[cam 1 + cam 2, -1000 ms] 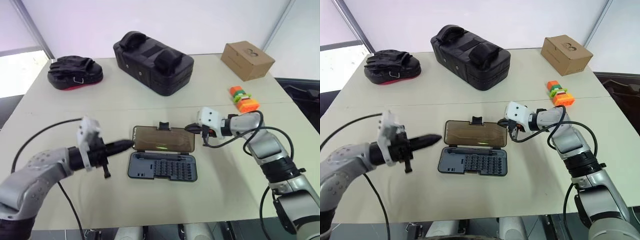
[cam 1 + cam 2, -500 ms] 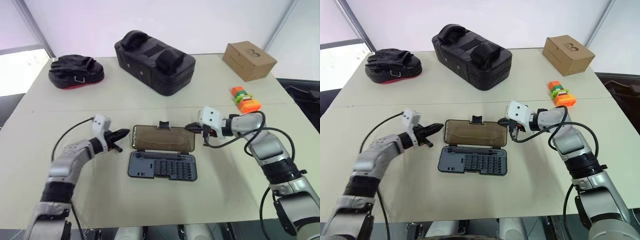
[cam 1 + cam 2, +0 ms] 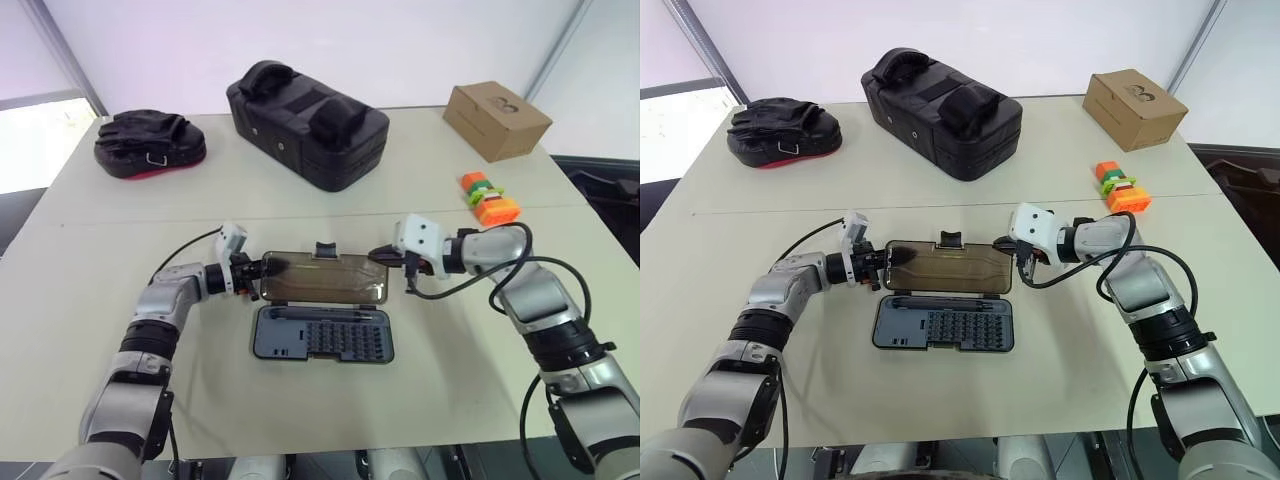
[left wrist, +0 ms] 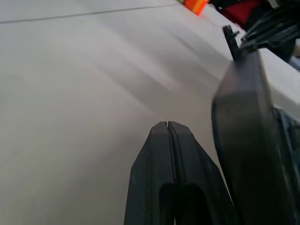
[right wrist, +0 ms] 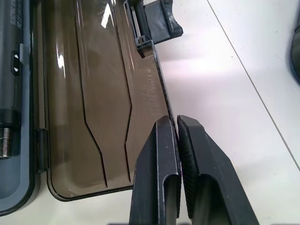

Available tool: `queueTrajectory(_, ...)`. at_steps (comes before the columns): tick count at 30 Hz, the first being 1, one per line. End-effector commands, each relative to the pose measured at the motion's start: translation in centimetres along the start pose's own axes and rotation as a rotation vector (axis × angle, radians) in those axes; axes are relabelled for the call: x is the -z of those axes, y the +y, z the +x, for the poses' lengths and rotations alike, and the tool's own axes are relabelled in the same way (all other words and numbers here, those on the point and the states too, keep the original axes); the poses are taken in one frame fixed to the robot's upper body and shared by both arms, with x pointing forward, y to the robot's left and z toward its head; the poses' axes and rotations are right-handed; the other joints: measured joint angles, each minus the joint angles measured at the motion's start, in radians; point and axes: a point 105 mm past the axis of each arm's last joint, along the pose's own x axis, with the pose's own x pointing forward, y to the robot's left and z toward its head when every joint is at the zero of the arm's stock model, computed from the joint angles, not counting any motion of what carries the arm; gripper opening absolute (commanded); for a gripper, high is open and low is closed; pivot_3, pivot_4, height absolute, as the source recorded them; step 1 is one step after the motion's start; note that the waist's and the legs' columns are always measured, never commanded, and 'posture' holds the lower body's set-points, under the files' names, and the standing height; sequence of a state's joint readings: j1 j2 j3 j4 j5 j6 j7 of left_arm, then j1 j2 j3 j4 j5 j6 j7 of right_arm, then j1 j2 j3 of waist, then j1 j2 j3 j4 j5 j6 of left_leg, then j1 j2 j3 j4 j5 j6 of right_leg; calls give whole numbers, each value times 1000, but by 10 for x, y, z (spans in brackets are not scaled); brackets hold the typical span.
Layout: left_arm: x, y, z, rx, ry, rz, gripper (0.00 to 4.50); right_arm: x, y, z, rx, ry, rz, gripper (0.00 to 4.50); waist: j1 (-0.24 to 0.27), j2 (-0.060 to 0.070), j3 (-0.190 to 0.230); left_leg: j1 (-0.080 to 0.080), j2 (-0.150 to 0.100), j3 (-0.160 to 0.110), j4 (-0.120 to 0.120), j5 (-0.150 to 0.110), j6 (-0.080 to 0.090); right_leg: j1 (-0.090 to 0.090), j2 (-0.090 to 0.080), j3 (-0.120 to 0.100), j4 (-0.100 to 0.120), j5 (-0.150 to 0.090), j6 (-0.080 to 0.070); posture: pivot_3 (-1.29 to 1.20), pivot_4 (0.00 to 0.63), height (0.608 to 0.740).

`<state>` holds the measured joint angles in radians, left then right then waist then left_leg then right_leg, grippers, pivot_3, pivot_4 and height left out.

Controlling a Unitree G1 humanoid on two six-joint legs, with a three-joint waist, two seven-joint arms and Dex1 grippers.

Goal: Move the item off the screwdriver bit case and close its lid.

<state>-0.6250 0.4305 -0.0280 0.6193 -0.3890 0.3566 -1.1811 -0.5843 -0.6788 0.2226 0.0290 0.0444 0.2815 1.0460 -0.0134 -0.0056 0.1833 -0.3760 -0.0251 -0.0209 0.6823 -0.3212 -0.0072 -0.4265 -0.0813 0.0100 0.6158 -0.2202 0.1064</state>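
The screwdriver bit case (image 3: 322,335) lies open mid-table, its bit tray toward the front. Its brown see-through lid (image 3: 325,277) stands raised behind the tray, with a black latch (image 3: 327,248) at its far edge. My left gripper (image 3: 262,268) is shut, its tips behind the lid's left part. In the left wrist view the closed fingers (image 4: 159,154) sit beside the dark lid (image 4: 243,122). My right gripper (image 3: 380,256) is shut with its tips at the lid's right edge (image 5: 161,93). Nothing lies on the case.
An orange and green toy (image 3: 488,198) lies on the table to the right of the case. A large black bag (image 3: 305,122) stands at the back, black gloves (image 3: 150,143) at the back left, and a cardboard box (image 3: 497,120) at the back right.
My left arm swung in from the front left until its shut gripper reached behind the lid's left part. My right gripper has stayed at the lid's right edge.
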Motion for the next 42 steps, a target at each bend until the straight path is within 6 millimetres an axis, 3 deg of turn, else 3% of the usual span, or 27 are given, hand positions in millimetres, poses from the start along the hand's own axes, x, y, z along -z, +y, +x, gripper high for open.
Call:
queueTrajectory(1,3,-2,0,17,30,8,0,-12,-4,-9,30,-8,-40,1505,0,0,0,0,0,0,0,0,0,0,0,0,0,0,0,0,150,740)
queueTrajectory(6,2,0,-3,5,20,15,0,-18,-4,-25,25,26,-53,4056,1,0,0,0,1,0,0,0,0,0,0,0,0,0,0,0,150,740)
queueTrajectory(9,1,0,-5,3,16,18,0,-29,1,-41,-2,-8,11,4056,1,0,0,0,1,0,0,0,0,0,0,0,0,0,0,0,150,740)
queueTrajectory(14,-9,-1,-9,11,-11,33,0,-66,13,-77,-114,-234,286,4056,2,0,0,0,3,-1,0,0,0,0,0,0,0,0,0,0,150,740)
queueTrajectory(21,-35,-19,-13,98,-42,65,0,-75,4,-95,-95,-385,485,4056,3,-1,0,-1,3,-1,0,0,0,-1,-1,0,0,0,0,0,150,740)
queueTrajectory(28,-47,-50,-13,224,-16,80,0,-72,0,-98,-66,-385,517,4056,2,-1,0,-2,3,-1,0,0,0,-1,-2,0,0,0,0,0,150,740)
queueTrajectory(33,-21,-90,-21,389,174,109,0,-69,-12,-102,-4,-391,530,4056,0,0,1,-3,3,-1,0,0,1,-2,-1,0,-1,0,0,0,150,740)
queueTrajectory(36,-9,-103,-30,441,249,111,0,-71,-18,-101,26,-411,543,4056,0,0,1,-3,3,-1,0,0,1,-2,-1,1,0,0,0,0,150,740)
queueTrajectory(38,-11,-106,-33,442,245,116,0,-70,-18,-97,31,-389,539,4056,1,0,1,-3,3,-1,0,0,1,-2,-1,1,0,0,0,0,150,740)
queueTrajectory(39,-16,-105,-32,430,223,117,0,-70,-15,-95,21,-375,534,4056,3,0,1,-3,4,-1,0,0,1,-2,-1,0,0,0,0,0,150,740)
queueTrajectory(42,-65,-81,-21,303,11,123,0,-73,23,-75,-142,-292,464,4056,13,-1,1,-4,3,-2,0,0,1,-2,-1,0,0,0,0,0,150,740)
